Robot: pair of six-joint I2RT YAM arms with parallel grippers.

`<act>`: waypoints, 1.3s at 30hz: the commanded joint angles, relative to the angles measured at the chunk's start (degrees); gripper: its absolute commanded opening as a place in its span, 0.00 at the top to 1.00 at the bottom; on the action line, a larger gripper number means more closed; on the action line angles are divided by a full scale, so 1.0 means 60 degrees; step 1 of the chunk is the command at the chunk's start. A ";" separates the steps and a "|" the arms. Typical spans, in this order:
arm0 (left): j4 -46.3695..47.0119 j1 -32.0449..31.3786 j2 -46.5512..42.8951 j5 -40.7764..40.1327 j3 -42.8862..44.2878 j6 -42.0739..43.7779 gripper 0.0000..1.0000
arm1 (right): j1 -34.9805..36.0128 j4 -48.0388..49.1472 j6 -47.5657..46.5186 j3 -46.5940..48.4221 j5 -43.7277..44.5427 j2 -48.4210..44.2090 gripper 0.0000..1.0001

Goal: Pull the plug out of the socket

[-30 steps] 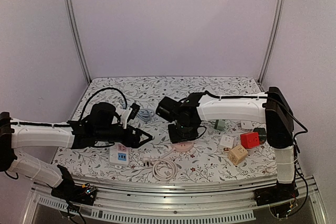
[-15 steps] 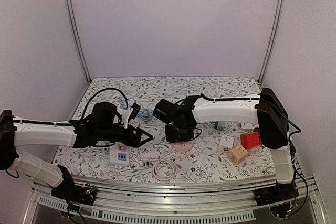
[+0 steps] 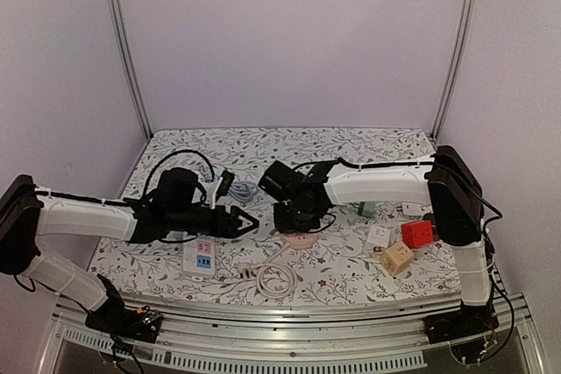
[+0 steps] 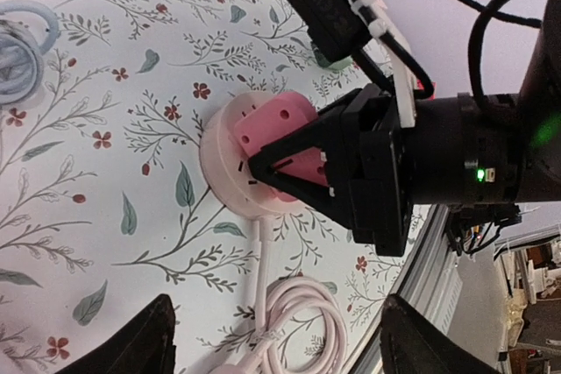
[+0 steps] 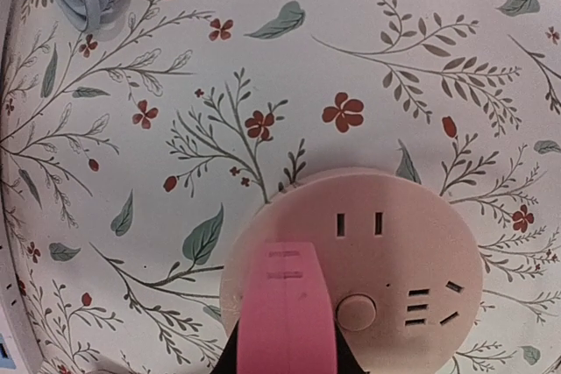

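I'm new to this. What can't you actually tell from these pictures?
- Pins of the pink plug: hidden inside the round socket in both wrist views, so their depth is unknown.
- Plug in the top view: covered by the right gripper.
- Right gripper's fingers, right wrist view: mostly cut off by the bottom edge.
- The red cube and cream cube: too small in the top view to read.

We saw a plain pale back wall (image 3: 289,41) behind the surface (image 3: 368,142), which was covered in a white cloth printed with leaves and small red flowers. A slim metal upright (image 3: 125,50) stood at each rear corner, pale side walls (image 3: 53,85) closed us in, and a metal rail (image 3: 289,314) ran along the near edge. The light was soft and even.
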 commanded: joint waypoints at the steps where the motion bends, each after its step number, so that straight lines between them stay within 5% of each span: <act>1: 0.1394 0.0282 0.0423 0.0878 -0.0031 -0.1286 0.21 | -0.0113 0.2462 -0.0490 -0.1205 -0.0834 -0.0960 1.00; 19: 0.3578 0.0735 0.1699 0.1880 -0.0172 -0.3066 0.23 | -0.0108 0.6298 -0.1503 -0.3718 -0.2624 -0.3632 1.00; 39: 0.4545 0.0753 0.1931 0.2109 -0.0261 -0.3584 0.63 | -0.0130 0.7065 -0.1275 -0.4142 -0.3490 -0.4012 1.00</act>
